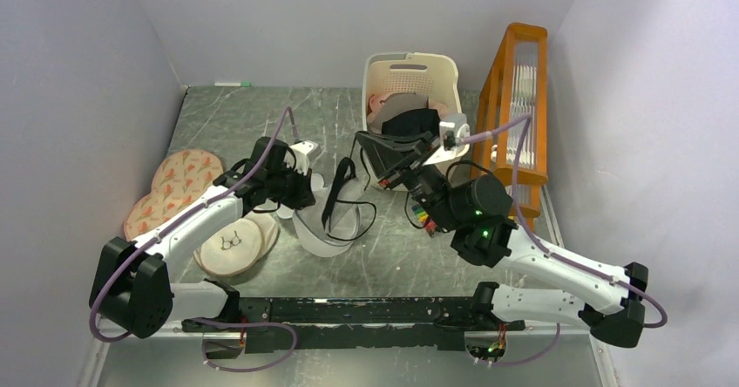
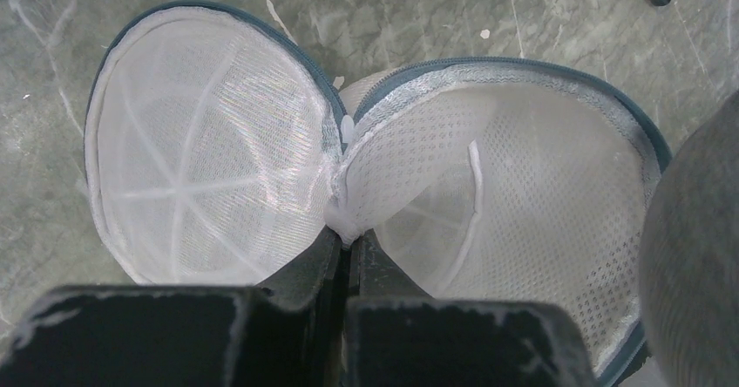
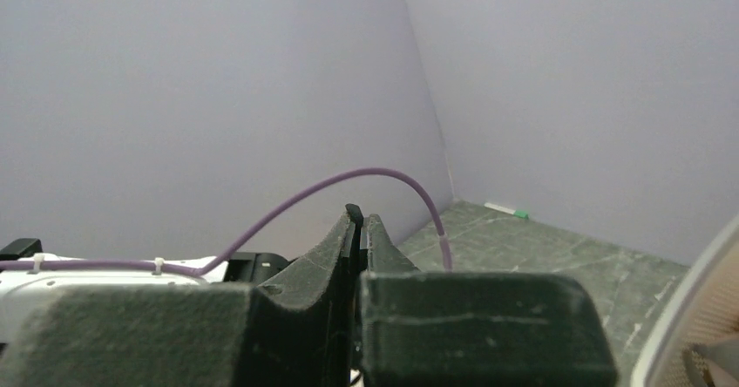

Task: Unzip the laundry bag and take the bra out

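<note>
The laundry bag (image 2: 523, 186) lies unzipped on the table, its two white mesh halves spread apart with nothing inside; from above it is the white shape (image 1: 327, 230) at centre. My left gripper (image 2: 350, 234) is shut on the mesh seam where the halves join, and in the top view it (image 1: 296, 197) sits at the bag's left edge. The black bra (image 1: 408, 124) hangs from my right gripper, thin straps (image 1: 335, 197) trailing down onto the bag. My right gripper (image 3: 359, 217) is shut with a bit of black strap poking out between its tips, beside the basket (image 1: 366, 139).
A cream slatted basket (image 1: 410, 73) with a grey-brown garment stands at the back centre. To its right leans an orange rack (image 1: 514, 99). Pink patterned pads (image 1: 179, 178) and cream round pads (image 1: 231, 247) lie at the left. A green-tipped marker (image 1: 233, 83) rests by the back wall.
</note>
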Robot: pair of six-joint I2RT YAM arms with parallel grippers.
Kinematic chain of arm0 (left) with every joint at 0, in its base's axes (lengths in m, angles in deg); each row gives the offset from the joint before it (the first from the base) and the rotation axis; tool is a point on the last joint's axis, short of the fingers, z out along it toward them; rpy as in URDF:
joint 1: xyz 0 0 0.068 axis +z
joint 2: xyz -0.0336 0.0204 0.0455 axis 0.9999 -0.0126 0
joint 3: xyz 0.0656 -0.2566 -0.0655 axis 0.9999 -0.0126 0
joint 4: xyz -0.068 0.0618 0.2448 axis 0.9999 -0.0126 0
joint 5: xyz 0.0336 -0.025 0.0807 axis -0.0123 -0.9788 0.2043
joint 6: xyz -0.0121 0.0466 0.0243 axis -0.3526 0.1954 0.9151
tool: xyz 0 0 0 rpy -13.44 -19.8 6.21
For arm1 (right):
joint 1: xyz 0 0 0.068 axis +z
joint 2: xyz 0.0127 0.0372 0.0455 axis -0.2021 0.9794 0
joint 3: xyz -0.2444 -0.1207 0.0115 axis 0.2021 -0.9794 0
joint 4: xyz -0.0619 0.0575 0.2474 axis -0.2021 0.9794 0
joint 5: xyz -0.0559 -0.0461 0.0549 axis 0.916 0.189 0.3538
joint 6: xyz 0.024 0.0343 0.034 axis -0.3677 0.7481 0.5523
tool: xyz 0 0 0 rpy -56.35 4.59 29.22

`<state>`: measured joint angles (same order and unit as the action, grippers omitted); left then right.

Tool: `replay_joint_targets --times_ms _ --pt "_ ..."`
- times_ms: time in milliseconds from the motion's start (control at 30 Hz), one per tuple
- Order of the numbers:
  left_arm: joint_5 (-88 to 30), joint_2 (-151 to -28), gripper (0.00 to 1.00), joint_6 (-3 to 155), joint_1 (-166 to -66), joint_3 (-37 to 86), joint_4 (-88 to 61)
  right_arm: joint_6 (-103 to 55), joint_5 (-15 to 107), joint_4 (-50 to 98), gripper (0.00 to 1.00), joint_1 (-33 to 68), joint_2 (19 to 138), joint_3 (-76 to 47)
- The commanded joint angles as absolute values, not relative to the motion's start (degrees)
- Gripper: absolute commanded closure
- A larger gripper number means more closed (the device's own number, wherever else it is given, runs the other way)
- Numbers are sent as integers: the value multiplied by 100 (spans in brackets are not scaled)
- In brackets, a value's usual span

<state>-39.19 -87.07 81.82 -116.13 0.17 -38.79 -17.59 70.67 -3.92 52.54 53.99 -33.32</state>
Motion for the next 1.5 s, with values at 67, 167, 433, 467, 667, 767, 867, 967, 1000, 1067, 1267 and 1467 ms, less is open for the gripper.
replay_joint_targets --times_ms 67,167,433,467,667,767,867,967,1000,1067,1267,1467 --pt "-3918 -8648 82 8284 -11679 237 -3946 -1916 7748 -509 100 5257 4794 -3597" --pt "-3870 -8610 72 8285 -11679 250 -3977 -2051 7986 -252 100 5253 4703 -3511" --pt "-3748 -8144 32 8265 -11679 135 -3841 -2230 8722 43 100 5253 4625 -3709" --pt "-3759 -8110 28 8268 -11679 146 -3831 -2342 8814 43 100 5253 4685 -3666" --pt "-3567 -7884 15 8245 -11674 119 -3822 -2827 9310 367 100 5252 5174 -3161" --pt "-3373 -7694 13 8198 -11679 84 -3822 -2770 9378 477 100 5251 5253 -3149" --pt "-3115 -7498 13 8154 -11678 45 -3791 -2650 9354 431 100 5257 5212 -3223" --pt "-2902 -7356 12 8131 -11679 43 -3776 -2632 9274 424 100 5257 5223 -3221" --pt "-2822 -7314 12 8121 -11679 45 -3776 -2644 9259 410 100 5257 5249 -3218" --pt "-2670 -7212 12 8095 -11677 36 -3784 -2690 9237 366 100 5250 5304 -3167" --pt "-2282 -6883 11 8022 -11678 -4 -3794 -3145 9212 15 100 5256 5772 -2948" --pt "-2148 -6715 10 7979 -11679 -70 -3751 -4219 9510 -658 100 5195 6692 -2303"
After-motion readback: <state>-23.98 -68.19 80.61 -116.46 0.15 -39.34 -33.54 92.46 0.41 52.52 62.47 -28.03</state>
